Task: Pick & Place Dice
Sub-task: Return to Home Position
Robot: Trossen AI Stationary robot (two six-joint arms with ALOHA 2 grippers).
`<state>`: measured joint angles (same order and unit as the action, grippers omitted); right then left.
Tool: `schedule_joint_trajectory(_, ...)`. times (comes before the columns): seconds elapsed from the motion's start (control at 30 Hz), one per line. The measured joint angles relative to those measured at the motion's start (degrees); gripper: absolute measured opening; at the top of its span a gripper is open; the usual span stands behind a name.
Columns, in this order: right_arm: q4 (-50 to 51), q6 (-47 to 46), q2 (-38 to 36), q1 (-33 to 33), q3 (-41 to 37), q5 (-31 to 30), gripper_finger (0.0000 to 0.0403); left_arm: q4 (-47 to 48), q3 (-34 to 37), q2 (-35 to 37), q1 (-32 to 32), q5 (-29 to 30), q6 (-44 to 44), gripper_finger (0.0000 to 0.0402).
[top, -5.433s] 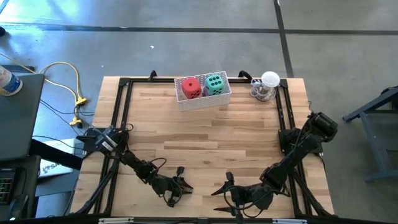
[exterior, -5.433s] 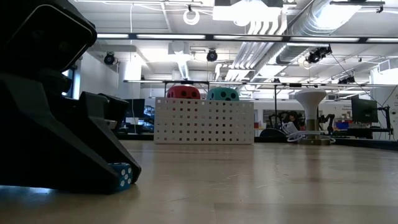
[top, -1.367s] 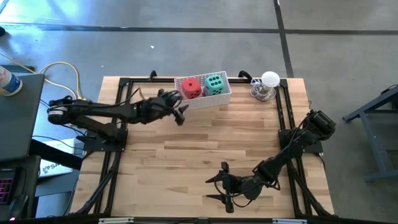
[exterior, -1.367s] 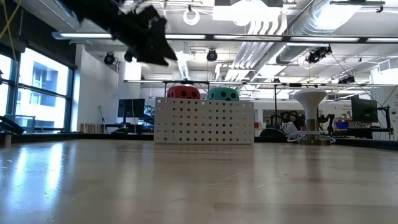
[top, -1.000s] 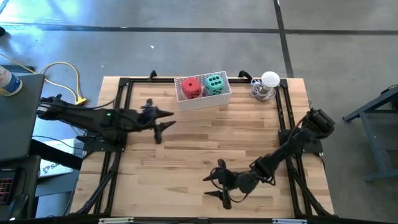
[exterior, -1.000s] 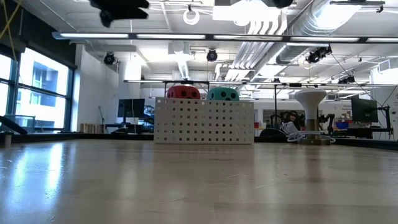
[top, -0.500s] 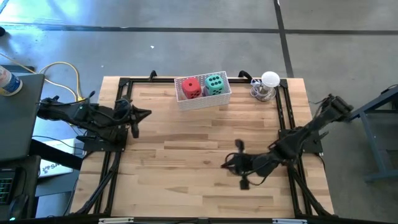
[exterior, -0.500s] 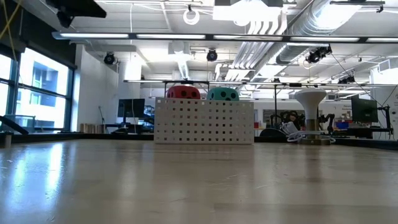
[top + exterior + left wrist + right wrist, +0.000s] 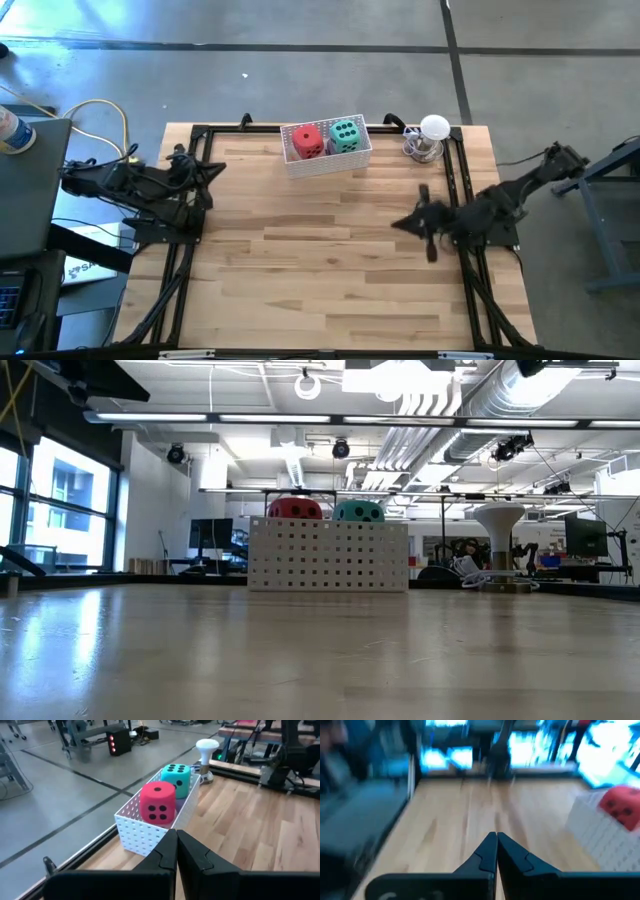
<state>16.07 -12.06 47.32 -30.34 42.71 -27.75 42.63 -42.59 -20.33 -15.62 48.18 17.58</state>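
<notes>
**A:** Where was the left gripper (image 9: pixel 207 172) at that moment?

**B:** It hung over the left edge of the light wooden desk (image 9: pixel 320 260). Its 2 fingers (image 9: pixel 167 855) were pressed flat together, with nothing between them.

**A:** And the right gripper (image 9: pixel 421 223)?

**B:** That one was above the desk's right side, well apart from the bin. Its wrist view was blurred, but the 2 fingers met tip to tip and held nothing.

**A:** What about the dice?

**B:** 2 showed. The red soft cube die with dark pips (image 9: pixel 308 140) and the teal-green soft cube die with dark pips (image 9: pixel 346 134) stood side by side. Both were inside the white perforated plastic bin (image 9: pixel 330 163) at the desk's far edge, red on the left and teal on the right. In the low view both tops rose above the bin's wall. I could not tell whether more dice lay under them.

**A:** Anything else on the desk?

**B:** A white mushroom-shaped object (image 9: pixel 434 128) stood at the far right corner, near the bin but not touching it.
</notes>
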Motion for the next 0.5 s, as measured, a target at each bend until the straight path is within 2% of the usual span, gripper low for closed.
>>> schedule_joint_trajectory(0.07,-7.04,2.20,-6.10,3.29,-5.59,2.37,0.0001,0.01,0.51,1.41,0.00,0.09,-0.07,0.0000)
schedule_joint_trajectory(0.2,-15.64,5.60,-16.13,10.41,-13.57,11.76,0.0001,0.17,2.27,5.20,0.00,0.16,-0.63,0.0000)
schedule_joint_trajectory(0.37,-17.78,6.39,-26.48,18.13,-20.40,13.17,0.0001,-1.62,4.50,10.28,0.00,-0.04,-1.17,0.0000)
schedule_joint_trajectory(0.5,-22.45,8.02,-31.30,22.24,-28.16,14.96,0.0001,-2.68,5.54,13.52,0.00,-0.26,-1.28,0.0000)
